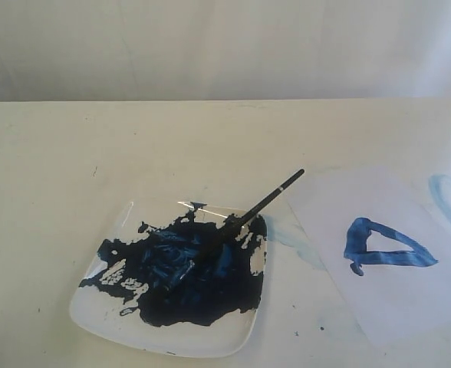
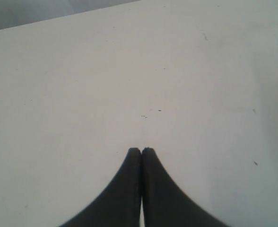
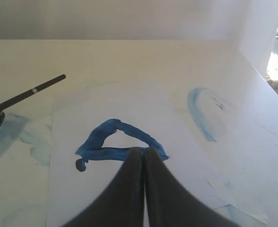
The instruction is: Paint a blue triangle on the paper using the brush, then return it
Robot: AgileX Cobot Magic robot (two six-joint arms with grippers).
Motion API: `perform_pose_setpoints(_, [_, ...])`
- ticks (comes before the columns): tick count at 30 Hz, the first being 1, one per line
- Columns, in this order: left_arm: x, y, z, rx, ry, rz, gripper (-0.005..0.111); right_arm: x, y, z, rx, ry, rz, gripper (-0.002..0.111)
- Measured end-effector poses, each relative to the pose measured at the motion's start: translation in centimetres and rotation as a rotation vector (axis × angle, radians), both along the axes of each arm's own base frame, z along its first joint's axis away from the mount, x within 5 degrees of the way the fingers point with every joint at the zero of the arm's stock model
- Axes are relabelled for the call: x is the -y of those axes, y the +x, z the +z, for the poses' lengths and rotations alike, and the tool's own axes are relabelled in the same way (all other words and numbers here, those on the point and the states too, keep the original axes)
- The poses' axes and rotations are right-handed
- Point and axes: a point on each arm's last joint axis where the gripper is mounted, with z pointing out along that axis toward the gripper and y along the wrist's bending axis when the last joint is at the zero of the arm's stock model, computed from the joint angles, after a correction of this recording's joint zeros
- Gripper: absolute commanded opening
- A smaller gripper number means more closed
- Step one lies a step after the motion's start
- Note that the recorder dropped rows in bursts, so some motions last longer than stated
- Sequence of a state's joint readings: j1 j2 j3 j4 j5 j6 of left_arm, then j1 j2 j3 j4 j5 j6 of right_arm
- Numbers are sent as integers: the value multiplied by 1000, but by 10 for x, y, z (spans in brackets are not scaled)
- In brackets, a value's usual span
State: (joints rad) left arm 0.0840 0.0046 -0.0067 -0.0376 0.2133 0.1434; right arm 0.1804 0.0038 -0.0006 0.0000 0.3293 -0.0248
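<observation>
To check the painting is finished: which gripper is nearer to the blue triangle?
Right. The right gripper faces the blue triangle from a distance; the left gripper faces table, no triangle in its view.

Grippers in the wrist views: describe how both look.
The left gripper has two matte black fingers, broad at the base and curving to narrow rounded tips. The right gripper looks the same. No cables or markings show.
</observation>
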Motion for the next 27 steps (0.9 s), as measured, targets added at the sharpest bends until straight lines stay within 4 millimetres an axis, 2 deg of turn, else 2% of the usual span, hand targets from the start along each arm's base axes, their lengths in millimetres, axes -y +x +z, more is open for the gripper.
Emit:
perform_pose_setpoints(4, [-5,0,0,1,2,86,0,0,0,0,0,0,0,0])
perform_pose_setpoints(8, [-5,0,0,1,4,100,0,0,0,0,0,0,0,0])
perform_pose_setpoints(17, [1,0,0,1,4,-12,0,0,0,0,0,0,0,0])
perform_pose_setpoints(27, [1,0,0,2,4,-20,0,0,0,0,0,0,0,0])
